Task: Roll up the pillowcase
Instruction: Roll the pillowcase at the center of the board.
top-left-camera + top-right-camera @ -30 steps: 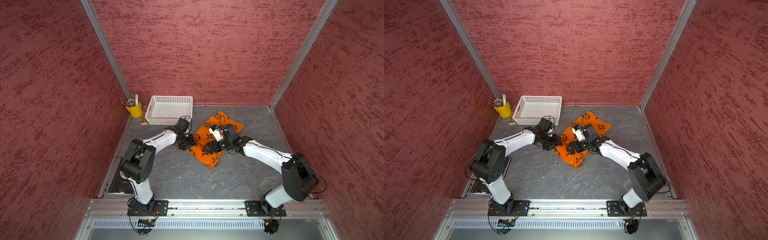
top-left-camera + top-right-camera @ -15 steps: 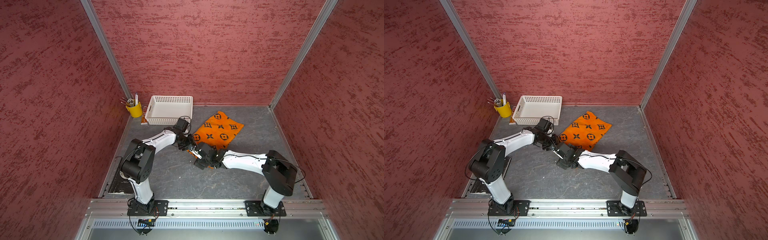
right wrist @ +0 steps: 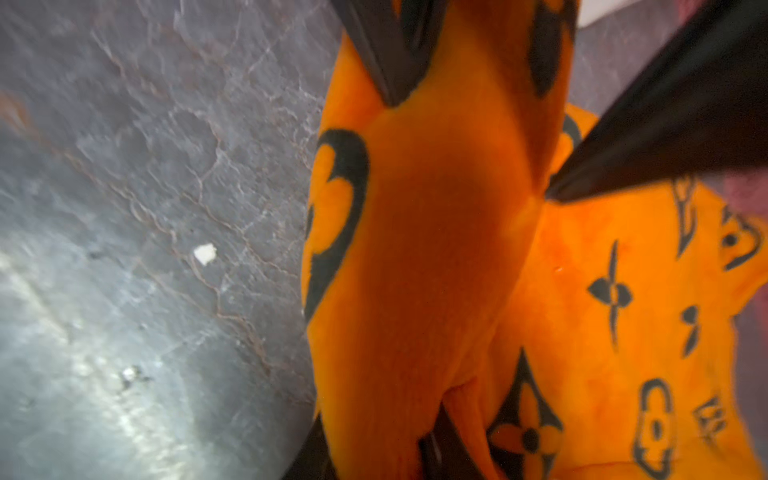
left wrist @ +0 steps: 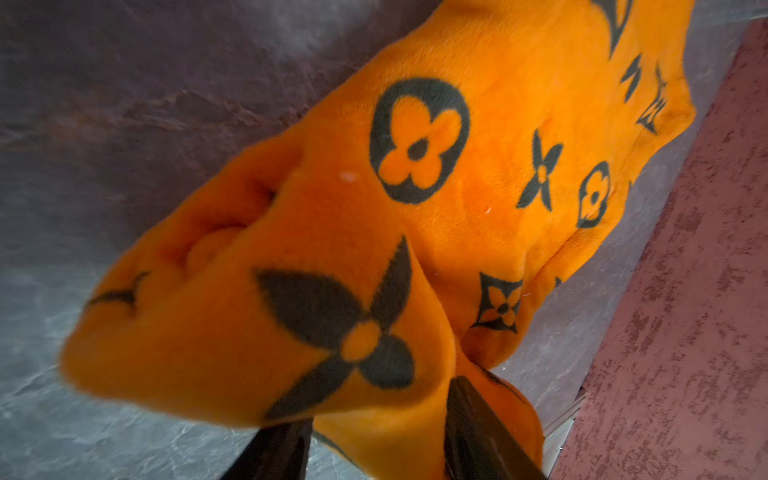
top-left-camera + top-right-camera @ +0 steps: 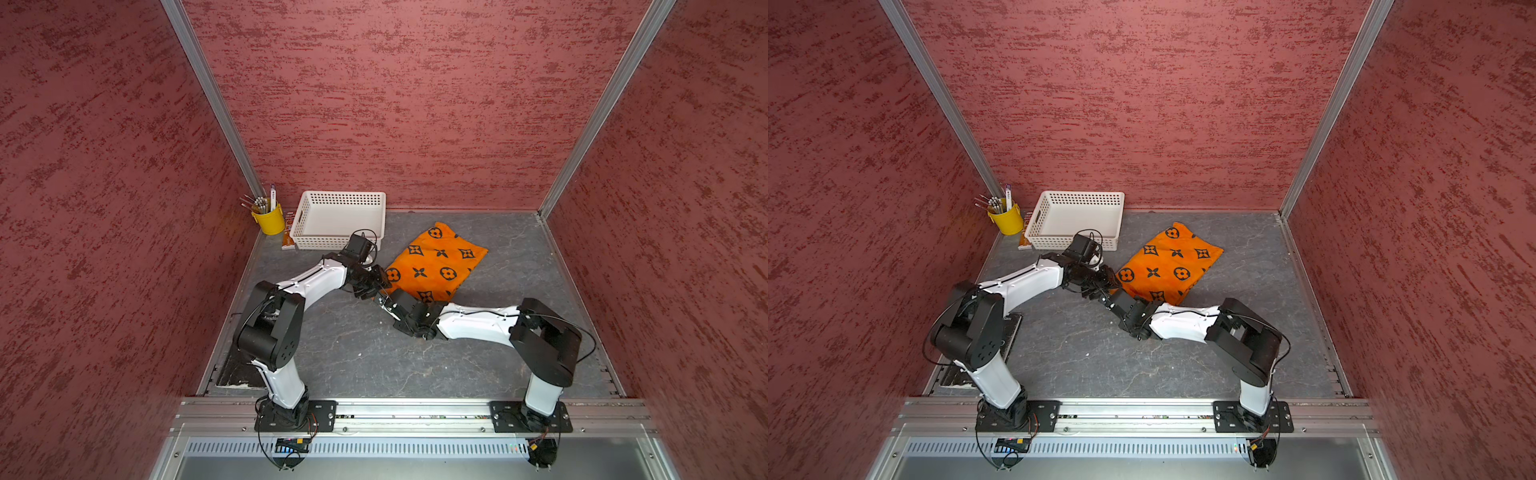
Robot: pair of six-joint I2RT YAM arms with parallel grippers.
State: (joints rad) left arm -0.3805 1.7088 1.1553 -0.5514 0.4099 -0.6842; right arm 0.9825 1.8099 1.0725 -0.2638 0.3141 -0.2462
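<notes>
Pillowcase (image 5: 436, 262) lies on the grey surface (image 5: 353, 353), just right of the white basket (image 5: 338, 220). Both top views are too distant to show the grip. The left wrist view shows the left gripper (image 4: 378, 403) jaws half open around a lifted, folded corner; the right wrist view shows the right gripper (image 3: 374, 449) jaws nipping the fabric. Plush orange, black flowers, mostly flat.

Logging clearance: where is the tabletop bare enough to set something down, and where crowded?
Bare: between pillowcase and right wall; between both arm bases up front. Crowded: yellow cup, white basket back-left; left gripper and right gripper at pillowcase's near corner.
</notes>
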